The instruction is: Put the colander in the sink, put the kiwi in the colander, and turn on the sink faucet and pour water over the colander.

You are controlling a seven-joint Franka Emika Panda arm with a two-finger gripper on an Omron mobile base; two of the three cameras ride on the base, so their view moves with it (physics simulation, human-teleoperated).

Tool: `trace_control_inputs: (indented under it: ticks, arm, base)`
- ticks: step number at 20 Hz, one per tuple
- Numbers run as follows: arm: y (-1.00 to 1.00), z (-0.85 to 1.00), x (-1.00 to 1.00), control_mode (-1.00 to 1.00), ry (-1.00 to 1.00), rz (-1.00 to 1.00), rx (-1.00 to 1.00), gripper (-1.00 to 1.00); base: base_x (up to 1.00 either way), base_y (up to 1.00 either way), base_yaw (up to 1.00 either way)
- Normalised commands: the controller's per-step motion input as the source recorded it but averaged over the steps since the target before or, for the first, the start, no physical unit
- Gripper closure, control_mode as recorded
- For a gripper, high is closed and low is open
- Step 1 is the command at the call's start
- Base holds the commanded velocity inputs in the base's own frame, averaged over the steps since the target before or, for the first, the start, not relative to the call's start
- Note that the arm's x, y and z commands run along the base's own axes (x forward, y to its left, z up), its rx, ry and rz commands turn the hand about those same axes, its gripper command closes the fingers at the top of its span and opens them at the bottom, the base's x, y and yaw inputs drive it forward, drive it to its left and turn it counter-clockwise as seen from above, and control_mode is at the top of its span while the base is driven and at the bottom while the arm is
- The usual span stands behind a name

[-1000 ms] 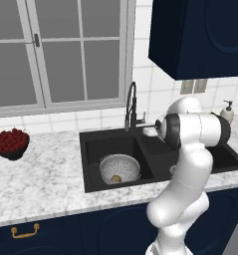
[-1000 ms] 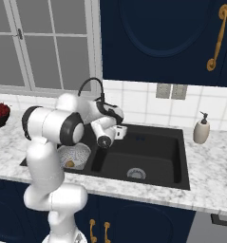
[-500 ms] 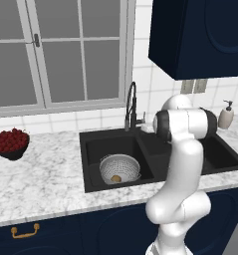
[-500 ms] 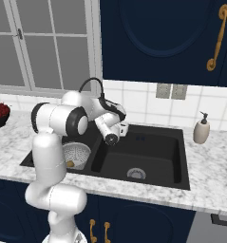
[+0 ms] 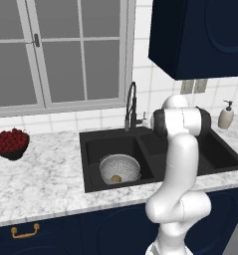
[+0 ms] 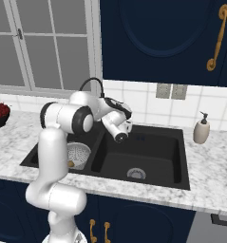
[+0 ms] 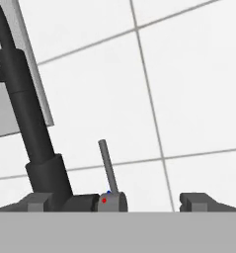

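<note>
Kiwi in colander, in sink; hand released, fingertips straddling faucet lever (ready to push, likely).

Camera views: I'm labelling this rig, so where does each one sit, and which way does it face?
Left base view: behind the arm's left, facing the sink, colander and kiwi; arm rises at lower right.
Right base view: behind its right, same sink; arm at lower left, gripper over the basin.
Hand view: along the jaws at the sink faucet base and lever.
Both base views share colander and faucet.
</note>
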Motion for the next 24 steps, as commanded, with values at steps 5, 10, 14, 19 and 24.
trace_control_inputs:
  ticks: [5,10,14,19,24]
  arm:
    - [-0.04,-0.11,0.23,-1.0,-0.04,0.0,0.03,-1.0]
    - [0.0,-0.01,0.07,-1.0,0.0,0.0,0.0,-1.0]
    - [0.0,0.0,0.21,-1.0,0.0,0.0,0.0,-1.0]
    - [0.0,0.0,0.23,-1.0,0.0,0.0,0.0,-1.0]
    - [0.0,0.0,0.11,-1.0,0.0,0.0,0.0,-1.0]
  base:
    - [0.0,0.0,0.0]
    - [0.0,0.0,0.0]
    - [0.0,0.0,0.0]
    - [0.0,0.0,0.0]
    - [0.0,0.0,0.0]
